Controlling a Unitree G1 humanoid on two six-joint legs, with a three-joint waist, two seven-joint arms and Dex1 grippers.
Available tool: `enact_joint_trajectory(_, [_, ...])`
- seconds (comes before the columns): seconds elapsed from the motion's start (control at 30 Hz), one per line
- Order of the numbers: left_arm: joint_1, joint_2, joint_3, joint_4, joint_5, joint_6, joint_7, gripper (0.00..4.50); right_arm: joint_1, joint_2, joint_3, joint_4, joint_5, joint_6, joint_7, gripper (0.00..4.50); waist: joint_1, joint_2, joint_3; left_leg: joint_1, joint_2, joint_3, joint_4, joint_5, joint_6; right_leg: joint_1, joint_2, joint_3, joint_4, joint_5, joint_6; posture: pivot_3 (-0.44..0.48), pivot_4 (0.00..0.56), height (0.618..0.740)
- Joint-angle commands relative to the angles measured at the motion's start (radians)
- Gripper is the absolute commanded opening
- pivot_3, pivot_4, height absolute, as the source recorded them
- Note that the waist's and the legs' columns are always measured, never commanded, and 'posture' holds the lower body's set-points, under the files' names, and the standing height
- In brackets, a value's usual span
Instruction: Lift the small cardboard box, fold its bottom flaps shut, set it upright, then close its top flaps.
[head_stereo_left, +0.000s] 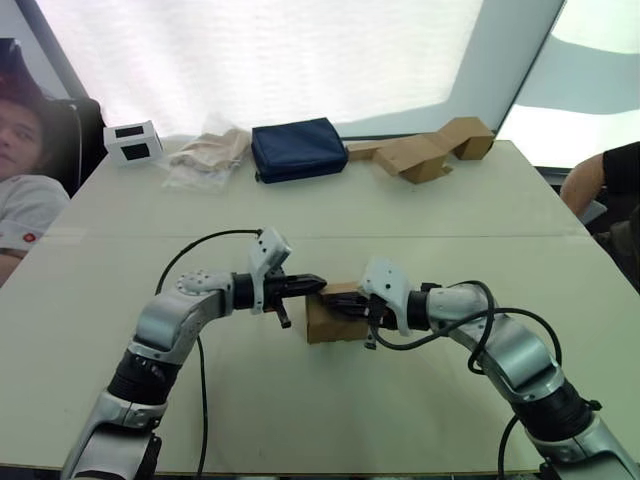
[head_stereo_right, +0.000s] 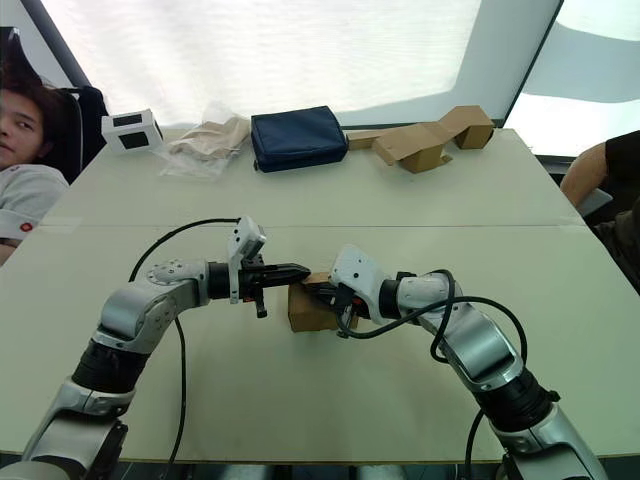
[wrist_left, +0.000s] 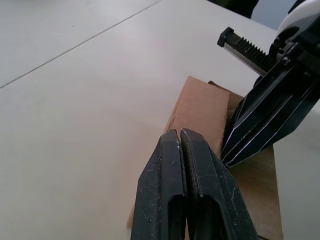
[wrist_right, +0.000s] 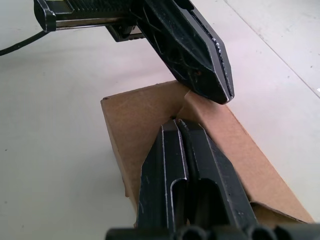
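The small cardboard box (head_stereo_left: 328, 322) stands on the table (head_stereo_left: 300, 210) near the front, between my two arms. Its top flaps (wrist_left: 200, 107) are folded over the opening, the far one still partly raised, and one angled flap edge (wrist_right: 210, 117) shows where they meet. My left gripper (head_stereo_left: 316, 284) comes in from the left, shut, with its tip resting on the box's top edge. My right gripper (head_stereo_left: 342, 305) comes in from the right, also shut, its tip (wrist_right: 177, 125) pressing on the flaps beside the left gripper (wrist_right: 220, 90). Neither holds anything between its fingers.
Along the far edge of the table are a white box with black panels (head_stereo_left: 134, 142), a clear bag of cloth (head_stereo_left: 208, 155), a navy pouch (head_stereo_left: 298, 148) and larger folded cardboard pieces (head_stereo_left: 430, 152). One person (head_stereo_left: 20, 170) sits at the left, and another person's arm (head_stereo_left: 598, 175) shows at the right.
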Motion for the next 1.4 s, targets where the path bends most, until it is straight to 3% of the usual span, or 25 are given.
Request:
enact_joint_trajectory(0.03, [-0.001, 0.013, -0.010, -0.027, 0.018, -0.030, -0.015, 0.07, -0.007, 0.000, -0.024, -0.032, 0.016, 0.003, 0.001, 0.00, 0.000, 0.000, 0.000, 0.000, 0.000, 0.000, 0.000, 0.000, 0.000, 0.000, 0.000, 0.000, 0.000, 0.000, 0.000, 0.000, 0.150, 0.740])
enact_joint_trajectory(0.3, [-0.012, 0.040, -0.052, -0.021, 0.078, -0.070, -0.036, 0.07, 0.013, -0.011, -0.178, -0.085, 0.180, 0.107, 0.015, 0.00, 0.001, 0.000, 0.000, 0.000, 0.000, 0.000, 0.000, 0.000, 0.000, 0.000, 0.000, 0.000, 0.000, 0.000, 0.000, 0.000, 0.150, 0.740])
enact_joint_trajectory(0.57, [-0.019, 0.017, 0.088, -0.108, -0.045, 0.029, 0.030, 0.07, 0.020, -0.017, -0.340, -0.052, 0.269, 0.128, -0.028, 0.00, 0.000, 0.000, 0.000, 0.000, 0.000, 0.000, 0.000, 0.000, 0.000, 0.000, 0.000, 0.000, 0.000, 0.000, 0.000, 0.000, 0.150, 0.740])
enact_joint_trajectory(0.77, [-0.032, 0.015, 0.088, -0.151, -0.067, 0.067, 0.054, 0.07, -0.001, -0.017, -0.266, -0.003, 0.221, 0.079, -0.032, 0.00, -0.001, 0.000, 0.000, 0.000, 0.000, 0.000, 0.000, 0.000, 0.000, 0.000, 0.000, 0.001, 0.000, 0.000, 0.000, 0.000, 0.150, 0.740])
enact_joint_trajectory(1.1, [0.014, 0.030, -0.034, -0.128, 0.039, -0.023, 0.031, 0.07, 0.011, -0.041, -0.151, 0.032, 0.114, 0.012, -0.017, 0.00, 0.000, 0.000, 0.000, 0.000, 0.000, 0.000, 0.000, 0.000, 0.000, 0.000, 0.000, 0.000, 0.000, 0.000, 0.000, 0.000, 0.150, 0.740])
enact_joint_trajectory(1.4, [0.020, 0.038, -0.061, -0.080, 0.092, -0.081, 0.008, 0.07, 0.011, -0.046, -0.088, 0.066, 0.045, -0.022, -0.004, 0.00, 0.000, 0.000, 0.000, 0.000, 0.000, 0.000, 0.000, 0.000, 0.000, 0.000, 0.000, 0.000, 0.000, 0.000, 0.000, 0.000, 0.150, 0.740])
